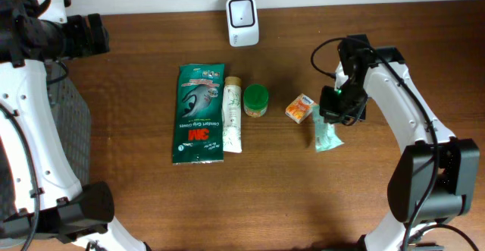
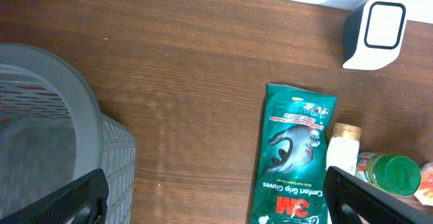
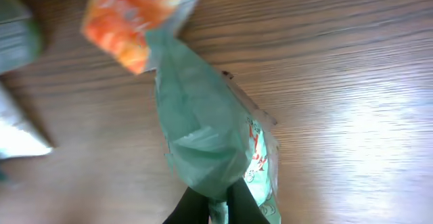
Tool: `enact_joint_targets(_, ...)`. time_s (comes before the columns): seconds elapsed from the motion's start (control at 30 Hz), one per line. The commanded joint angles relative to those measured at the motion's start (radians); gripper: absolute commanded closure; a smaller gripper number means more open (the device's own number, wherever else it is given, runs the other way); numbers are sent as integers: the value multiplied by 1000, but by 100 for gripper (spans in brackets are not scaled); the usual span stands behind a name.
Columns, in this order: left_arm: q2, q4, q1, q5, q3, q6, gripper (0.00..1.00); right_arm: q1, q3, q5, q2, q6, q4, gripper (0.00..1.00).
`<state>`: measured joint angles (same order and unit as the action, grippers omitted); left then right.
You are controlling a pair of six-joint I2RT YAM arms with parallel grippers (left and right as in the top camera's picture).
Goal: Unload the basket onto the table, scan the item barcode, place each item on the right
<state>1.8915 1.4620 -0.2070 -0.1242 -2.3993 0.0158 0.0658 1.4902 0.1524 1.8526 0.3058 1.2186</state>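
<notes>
My right gripper is shut on one end of a pale green plastic packet, right of the table's centre. In the right wrist view the packet runs up from the closed black fingers, and its far end touches a small orange box. The white barcode scanner stands at the back edge, well apart from the packet. My left gripper hangs open over bare wood at the far left, holding nothing. It also sees the scanner.
A dark green 3M glove pack, a white tube and a green-lidded jar lie in a row left of the orange box. A grey basket sits at the left edge, under my left arm.
</notes>
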Motion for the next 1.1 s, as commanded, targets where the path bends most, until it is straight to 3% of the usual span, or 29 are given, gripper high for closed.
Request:
enact_joint_targets(0.0, 0, -2, 1, -11, -5, 8, 1, -1, -3, -113, 0, -13, -17, 96)
enact_joint_targets(0.23, 0, -2, 1, -10, -5, 8, 1, -1, -122, -135, 41, 17, -133, 95)
enact_joint_targets(0.3, 0, -2, 1, -11, -5, 8, 1, -1, -153, -159, 60, 17, -173, 88)
enact_joint_targets(0.37, 0, -2, 1, -10, -5, 8, 1, -3, -197, -165, 81, 16, -248, 75)
enact_joint_targets(0.5, 0, -2, 1, -11, -5, 8, 1, -7, -242, -164, 103, 17, -321, 64)
enact_joint_targets(0.63, 0, -2, 1, -10, -5, 8, 1, -21, -247, -160, 130, 16, -327, 67)
enact_joint_targets(0.77, 0, -2, 1, -11, -5, 8, 1, -34, -245, -123, 129, 10, -327, 96)
enact_joint_targets(1.07, 0, -2, 1, -11, -5, 8, 1, -37, -147, 148, 71, -161, -249, 96)
